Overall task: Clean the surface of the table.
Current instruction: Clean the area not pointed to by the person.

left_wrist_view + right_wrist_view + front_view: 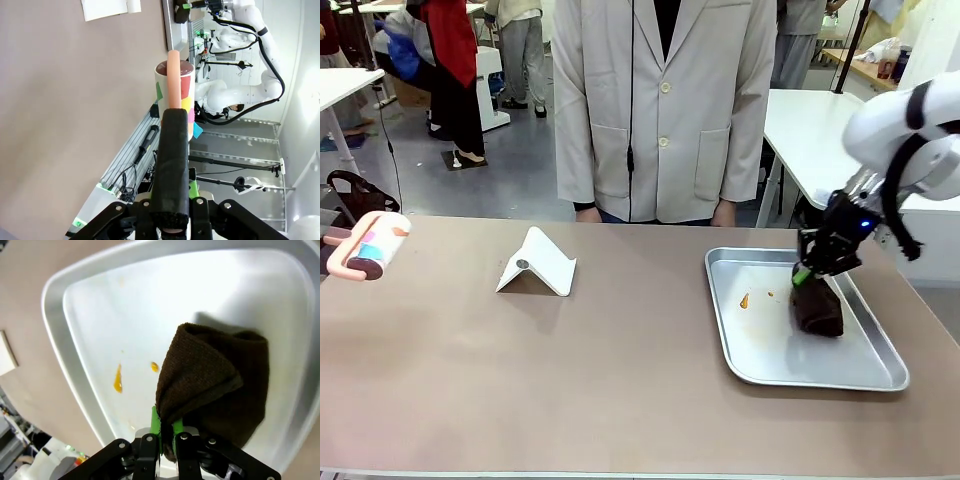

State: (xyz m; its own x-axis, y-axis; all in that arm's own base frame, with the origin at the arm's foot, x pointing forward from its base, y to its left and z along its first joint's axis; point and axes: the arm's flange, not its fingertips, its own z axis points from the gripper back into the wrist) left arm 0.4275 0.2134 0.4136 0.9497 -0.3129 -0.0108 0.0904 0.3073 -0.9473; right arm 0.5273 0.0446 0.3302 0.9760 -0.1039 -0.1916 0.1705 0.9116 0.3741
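At the left edge of the table, whose taupe top runs the full width of my front view, a mug with coloured patches hangs well above the surface. I can't read any writing on it. From the left wrist camera, my left gripper is clamped on the mug's peach handle.

Further right, a white folded stand sits on the table, well apart from the mug. A person in a beige coat stands at the far edge.

Right of centre lies a silver tray with orange smears. My right gripper pinches the corner of a dark brown cloth, which rests in the tray. The right wrist camera shows the green pads closed on the cloth's folded edge, near the smears.
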